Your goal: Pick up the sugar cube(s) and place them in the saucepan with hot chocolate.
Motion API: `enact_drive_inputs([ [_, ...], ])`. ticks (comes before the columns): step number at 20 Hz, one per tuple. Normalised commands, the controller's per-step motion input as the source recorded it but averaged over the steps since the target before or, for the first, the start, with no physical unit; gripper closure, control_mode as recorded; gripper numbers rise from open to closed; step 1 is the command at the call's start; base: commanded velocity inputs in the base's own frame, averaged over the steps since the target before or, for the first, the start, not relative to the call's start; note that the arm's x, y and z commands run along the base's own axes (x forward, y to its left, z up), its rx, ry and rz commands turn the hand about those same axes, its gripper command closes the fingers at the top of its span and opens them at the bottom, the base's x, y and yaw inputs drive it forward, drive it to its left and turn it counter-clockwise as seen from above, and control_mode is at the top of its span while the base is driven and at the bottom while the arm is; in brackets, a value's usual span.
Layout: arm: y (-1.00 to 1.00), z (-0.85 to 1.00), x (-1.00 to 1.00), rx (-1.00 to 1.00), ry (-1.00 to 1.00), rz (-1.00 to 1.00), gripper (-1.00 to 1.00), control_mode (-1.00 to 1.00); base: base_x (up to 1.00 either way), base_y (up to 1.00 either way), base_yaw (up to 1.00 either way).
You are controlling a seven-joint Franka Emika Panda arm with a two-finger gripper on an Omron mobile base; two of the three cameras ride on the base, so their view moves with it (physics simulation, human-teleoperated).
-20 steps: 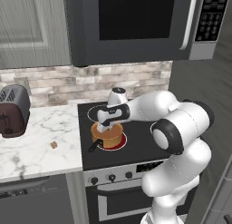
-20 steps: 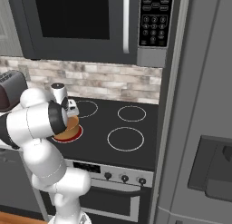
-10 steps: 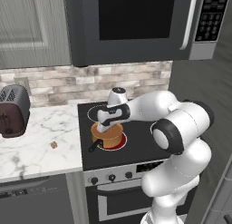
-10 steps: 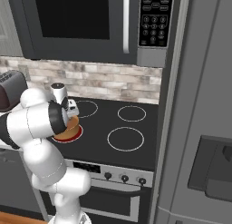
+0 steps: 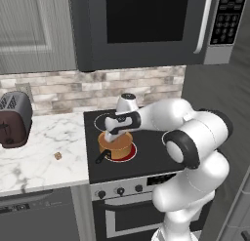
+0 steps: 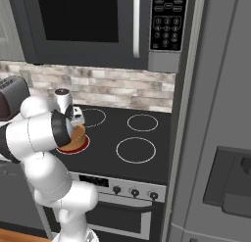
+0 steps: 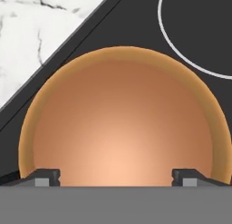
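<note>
We find the saucepan point(image 5: 116, 146) seated on the glowing front-left burner point(image 5: 128, 155) of the stove point(image 6: 147, 153), close to the cooktop's left edge where the marble counter point(image 5: 39, 157) begins; the remaining burners to the right lie open. The arm reaches in from the right, its gripper point(image 5: 113, 134) poised directly over the pan, pointing down. In the hand view the fingertips point(image 7: 45, 177) stand wide apart above the pan's empty copper-coloured inside, holding nothing. One sugar cube point(image 5: 57, 156) rests on the counter, well apart from the pan. A dark red toaster point(image 5: 13, 120) stands at the far left by the wall.
</note>
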Motion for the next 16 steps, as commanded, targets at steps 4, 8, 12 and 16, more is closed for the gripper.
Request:
enact_drive_inputs([
  [4, 0.00, 0.28, -0.23, 0.08, -0.03, 0.00, -1.00, -1.00, 0.00, 0.00, 0.00],
  [8, -0.05, 0.30, -0.25, 0.11, -0.04, 0.00, -1.00, -1.00, 0.00, 0.00, 0.00],
  [12, -0.01, 0.31, -0.34, 0.11, -0.06, 0.00, -1.00, -1.00, 0.00, 0.00, 0.00],
  [16, 0.00, 0.24, -0.47, 0.06, -0.08, 0.01, -1.00, -1.00, 0.00, 0.00, 0.00],
])
